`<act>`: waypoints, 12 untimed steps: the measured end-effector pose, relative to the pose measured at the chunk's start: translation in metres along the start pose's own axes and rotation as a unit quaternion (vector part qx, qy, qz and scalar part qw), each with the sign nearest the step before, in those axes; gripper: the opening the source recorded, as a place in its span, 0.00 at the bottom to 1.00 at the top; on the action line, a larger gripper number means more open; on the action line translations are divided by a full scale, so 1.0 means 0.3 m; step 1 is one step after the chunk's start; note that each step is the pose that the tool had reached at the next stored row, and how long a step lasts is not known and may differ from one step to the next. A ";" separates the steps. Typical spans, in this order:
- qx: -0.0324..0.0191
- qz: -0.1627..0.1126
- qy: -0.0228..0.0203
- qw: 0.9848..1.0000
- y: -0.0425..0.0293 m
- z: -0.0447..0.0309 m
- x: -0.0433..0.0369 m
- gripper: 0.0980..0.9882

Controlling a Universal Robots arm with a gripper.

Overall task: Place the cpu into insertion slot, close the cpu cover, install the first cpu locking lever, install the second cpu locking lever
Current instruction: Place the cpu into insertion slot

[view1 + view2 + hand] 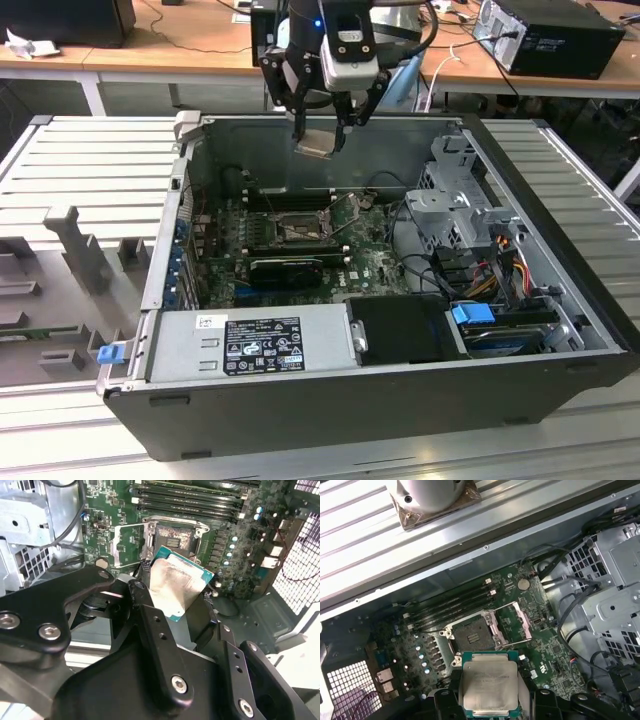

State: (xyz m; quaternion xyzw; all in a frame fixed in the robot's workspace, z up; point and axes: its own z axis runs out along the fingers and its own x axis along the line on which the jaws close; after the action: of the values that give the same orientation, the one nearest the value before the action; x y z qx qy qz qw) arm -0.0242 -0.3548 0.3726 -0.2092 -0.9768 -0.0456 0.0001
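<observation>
Wooden desks [200, 40] stand behind a grey ribbed worktable [90, 150].

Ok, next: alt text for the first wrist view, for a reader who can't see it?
The hand holds the cpu by its edges, metal top facing the camera, over the green motherboard of an open computer case. Beyond it the insertion slot is empty, with the cpu cover swung open beside it.

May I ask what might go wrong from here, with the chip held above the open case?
The cpu hangs in the fingers above the insertion slot; a slip would likely drop it onto the board. The open cpu cover beside the slot could be struck during a descent.
</observation>
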 end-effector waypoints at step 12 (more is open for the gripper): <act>-0.001 0.051 -0.005 0.999 0.000 0.003 0.000 0.48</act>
State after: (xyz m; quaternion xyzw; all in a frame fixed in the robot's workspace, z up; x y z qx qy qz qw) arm -0.0242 -0.3548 0.3717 -0.2593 -0.9647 -0.0453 -0.0023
